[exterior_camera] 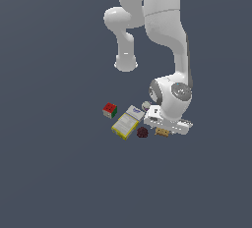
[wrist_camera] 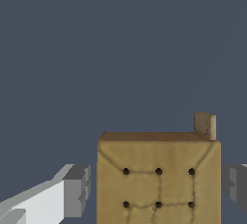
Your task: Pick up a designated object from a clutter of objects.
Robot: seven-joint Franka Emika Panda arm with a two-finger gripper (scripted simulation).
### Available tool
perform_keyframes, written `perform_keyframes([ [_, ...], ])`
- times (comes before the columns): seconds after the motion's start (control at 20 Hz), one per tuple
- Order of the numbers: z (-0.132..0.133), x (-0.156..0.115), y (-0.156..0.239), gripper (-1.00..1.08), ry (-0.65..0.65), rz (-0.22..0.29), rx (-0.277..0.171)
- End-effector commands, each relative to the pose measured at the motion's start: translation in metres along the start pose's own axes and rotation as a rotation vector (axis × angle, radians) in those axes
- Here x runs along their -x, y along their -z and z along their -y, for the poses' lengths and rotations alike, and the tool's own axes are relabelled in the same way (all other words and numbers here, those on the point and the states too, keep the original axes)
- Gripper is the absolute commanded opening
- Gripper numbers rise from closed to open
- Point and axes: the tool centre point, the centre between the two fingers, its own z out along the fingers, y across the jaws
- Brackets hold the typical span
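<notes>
The designated object, a small flat tan block with dark dots (wrist_camera: 158, 179), lies on the grey floor and fills the space between my fingers in the wrist view. In the exterior view the tan block (exterior_camera: 162, 132) shows just under my hand, at the clutter's right end. My gripper (wrist_camera: 157, 189) is low, its jaws open on either side of the block. One grey finger (wrist_camera: 77, 191) stands a small gap off one side of the block. The other finger (wrist_camera: 236, 185) is very close to the opposite side. The gripper (exterior_camera: 164, 129) itself is plainly seen in the exterior view.
The rest of the clutter lies to the exterior view's left of the block: a dark maroon lump (exterior_camera: 142, 132), a yellow-white flat box (exterior_camera: 127, 124), a colour cube (exterior_camera: 110, 110) and a white ball (exterior_camera: 146, 106). A small tan piece (wrist_camera: 205, 125) stands just behind the block.
</notes>
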Motion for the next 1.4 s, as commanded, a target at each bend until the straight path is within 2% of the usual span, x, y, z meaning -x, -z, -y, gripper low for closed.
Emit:
perform_keyframes([
  [0.0, 0.001, -0.001, -0.004, 1.0, 0.0, -0.001, -0.001],
  [0.05, 0.001, -0.001, -0.004, 1.0, 0.0, -0.001, -0.001],
  [0.1, 0.001, -0.001, -0.004, -1.0, 0.0, -0.001, -0.001],
  [0.8, -0.001, 0.0, 0.0, -1.0, 0.0, -0.002, -0.002],
  [1.35, -0.035, 0.002, 0.041, -1.0, 0.0, -0.002, -0.002],
])
